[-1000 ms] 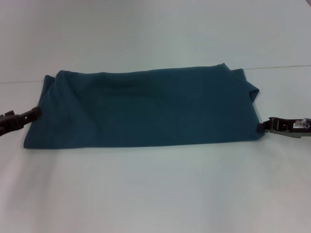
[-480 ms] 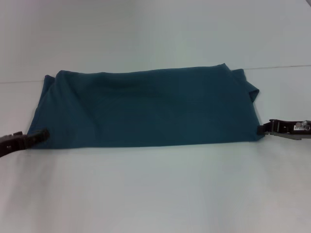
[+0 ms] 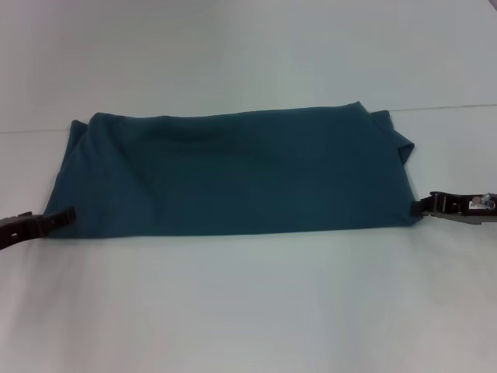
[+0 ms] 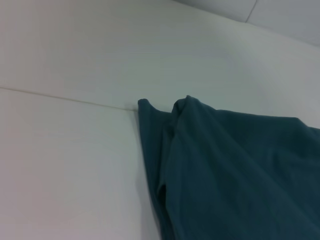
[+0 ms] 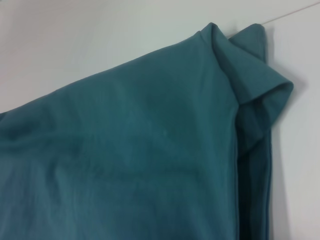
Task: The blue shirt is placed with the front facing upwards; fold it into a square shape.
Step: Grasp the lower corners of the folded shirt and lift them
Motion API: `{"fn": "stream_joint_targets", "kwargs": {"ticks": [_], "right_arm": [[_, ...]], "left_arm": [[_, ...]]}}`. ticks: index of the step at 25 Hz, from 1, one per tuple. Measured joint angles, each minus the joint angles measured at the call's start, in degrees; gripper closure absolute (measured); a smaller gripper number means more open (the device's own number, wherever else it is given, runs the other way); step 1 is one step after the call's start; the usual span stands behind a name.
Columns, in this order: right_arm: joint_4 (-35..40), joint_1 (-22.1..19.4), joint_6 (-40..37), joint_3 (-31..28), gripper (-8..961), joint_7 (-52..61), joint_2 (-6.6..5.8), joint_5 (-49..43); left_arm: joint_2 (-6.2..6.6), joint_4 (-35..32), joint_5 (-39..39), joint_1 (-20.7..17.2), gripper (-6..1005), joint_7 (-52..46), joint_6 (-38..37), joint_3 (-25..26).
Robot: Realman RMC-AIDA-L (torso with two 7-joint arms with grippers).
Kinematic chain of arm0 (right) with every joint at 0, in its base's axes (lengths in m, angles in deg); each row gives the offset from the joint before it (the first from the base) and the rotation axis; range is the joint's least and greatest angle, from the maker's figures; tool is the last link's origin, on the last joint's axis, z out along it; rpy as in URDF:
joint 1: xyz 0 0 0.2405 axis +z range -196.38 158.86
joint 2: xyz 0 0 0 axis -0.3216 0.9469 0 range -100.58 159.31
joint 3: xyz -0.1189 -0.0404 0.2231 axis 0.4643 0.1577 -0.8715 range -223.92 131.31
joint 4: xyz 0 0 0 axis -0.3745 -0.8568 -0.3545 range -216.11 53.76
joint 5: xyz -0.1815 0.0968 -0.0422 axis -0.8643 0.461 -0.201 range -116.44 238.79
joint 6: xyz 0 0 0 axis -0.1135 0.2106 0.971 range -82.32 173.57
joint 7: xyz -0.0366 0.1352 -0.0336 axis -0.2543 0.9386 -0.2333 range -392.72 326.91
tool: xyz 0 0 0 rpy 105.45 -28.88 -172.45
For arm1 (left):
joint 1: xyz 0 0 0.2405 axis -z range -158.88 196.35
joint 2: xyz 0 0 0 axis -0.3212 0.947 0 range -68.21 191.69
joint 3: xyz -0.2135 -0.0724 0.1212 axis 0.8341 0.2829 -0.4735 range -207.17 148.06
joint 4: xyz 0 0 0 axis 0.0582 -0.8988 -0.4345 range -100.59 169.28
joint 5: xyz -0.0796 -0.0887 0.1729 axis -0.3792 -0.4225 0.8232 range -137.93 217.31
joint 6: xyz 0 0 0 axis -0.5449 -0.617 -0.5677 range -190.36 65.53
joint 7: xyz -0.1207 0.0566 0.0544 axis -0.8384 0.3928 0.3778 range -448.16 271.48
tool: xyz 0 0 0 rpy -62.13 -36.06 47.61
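- Shirt first: the blue shirt (image 3: 233,175) lies in the middle of the tabletop (image 3: 248,303) as a long band running left to right, plain cloth facing up and no print showing, so it reads as already folded down to a strip rather than a square.
- Right end is untidy: the head view and the right wrist view both show a flap (image 5: 260,75) of cloth bunched and poking past the far corner.
- Left end shows stacked layers with a small dark opening (image 4: 162,192) between them in the left wrist view.
- Left tool (image 3: 62,217) sits low at the near left corner of the band, tip right at the cloth edge; whether its fingers are spread or pinching fabric, I cannot tell from here.
- Right tool (image 3: 423,206) sits at the near right corner, tip touching the hem line; same story, its grip cannot be read.
- My read: a corner pickup at both ends, ready to bring one end over the other.
- Risk one: a tool catching only the top layer, so the lower layers stay behind and the fold splits open.
- Risk two: the loose flap on the right dragging along and leaving a lump in the square.
- Risk three: uneven lift between the two corners, skewing the edges.
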Motion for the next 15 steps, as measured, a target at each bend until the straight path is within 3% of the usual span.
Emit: {"fn": "stream_joint_targets", "kwargs": {"ticks": [15], "right_arm": [[0.00,-0.35,-0.17,-0.27,951,-0.09,0.08,0.10]], "left_arm": [[-0.14,0.44,0.19,0.59,91,-0.05,1.72,-2.48]]}}
